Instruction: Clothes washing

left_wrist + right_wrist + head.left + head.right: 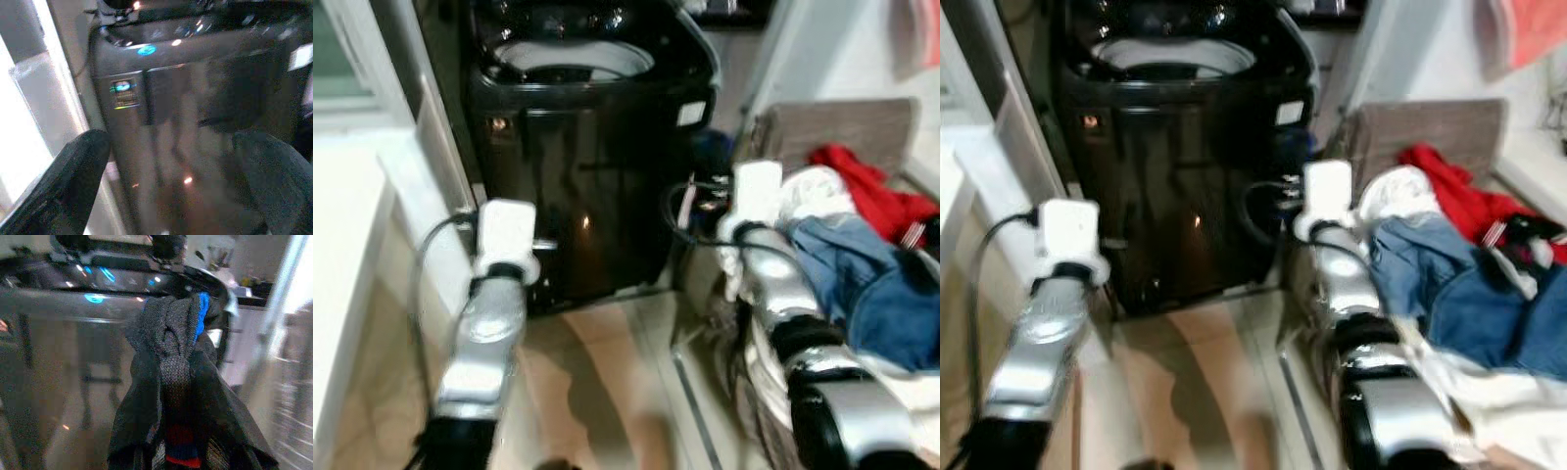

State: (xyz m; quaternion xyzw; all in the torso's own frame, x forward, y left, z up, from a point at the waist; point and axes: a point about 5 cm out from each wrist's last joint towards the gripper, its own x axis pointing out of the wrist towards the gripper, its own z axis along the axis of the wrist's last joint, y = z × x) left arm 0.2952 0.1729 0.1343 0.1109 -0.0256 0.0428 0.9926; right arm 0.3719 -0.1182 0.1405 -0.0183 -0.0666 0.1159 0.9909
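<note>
Straight ahead of you, the black washer (587, 147) is standing on the tiled floor (607, 392) with its lid up and the pale drum rim (573, 59) showing.

You are holding the left arm out toward the washer's front, low on its left side. The left gripper (171, 196) is hanging just short of the glossy panel with its fingers (73, 181) spread wide, nothing between them.

You are holding the right arm out beside the washer's right front corner. The right gripper (171, 460) is pinching a dark grey knit garment (171, 382) with blue at the top and red and blue stripes near the fingers; it is dangling bunched in front of the washer's upper edge.

A small sticker (122, 93) is sitting on the washer's front and a white label (691, 115) near its right corner; the writing on both is too blurred to read. Blue lights are glinting on the top panel.

To your right, a brown basket (842, 132) is holding a heap: a red cloth (867, 191), a white cloth (818, 191) and blue denim (881, 289). A white counter (342, 255) is lying on your left.
</note>
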